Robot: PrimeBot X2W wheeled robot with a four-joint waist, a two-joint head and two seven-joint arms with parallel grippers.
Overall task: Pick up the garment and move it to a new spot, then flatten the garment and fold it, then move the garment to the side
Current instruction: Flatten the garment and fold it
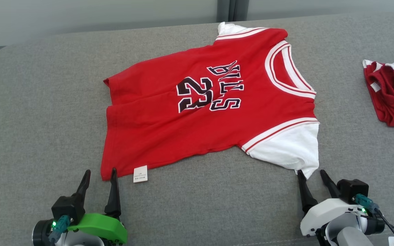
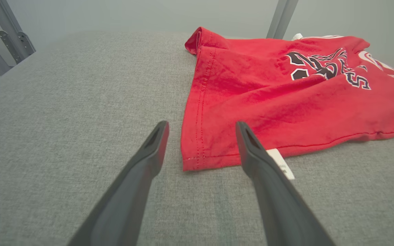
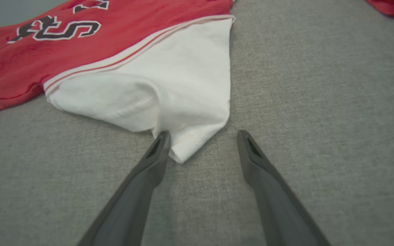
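Jersey (image 1: 204,112) looks spread but creased; left claw (image 1: 101,170) and right claw (image 1: 310,171) gape wide at hem (image 2: 192,160) and sleeve (image 3: 183,85). Pulling it flat seems next: pinch both.

The left gripper (image 2: 202,125) spreads its two dark fingers wide over a grey fabric cushion (image 2: 63,119); the near hem corner of a red jersey (image 2: 286,102) with black numerals lies between the fingertips; a white label (image 2: 280,164) sticks out from the hem beside the finger on the view's right; grey metal posts (image 2: 12,42) stand behind the cushion.

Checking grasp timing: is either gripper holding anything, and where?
Nothing held. Open left gripper flanks the red fabric jersey hem corner; open right gripper, the white sleeve tip.
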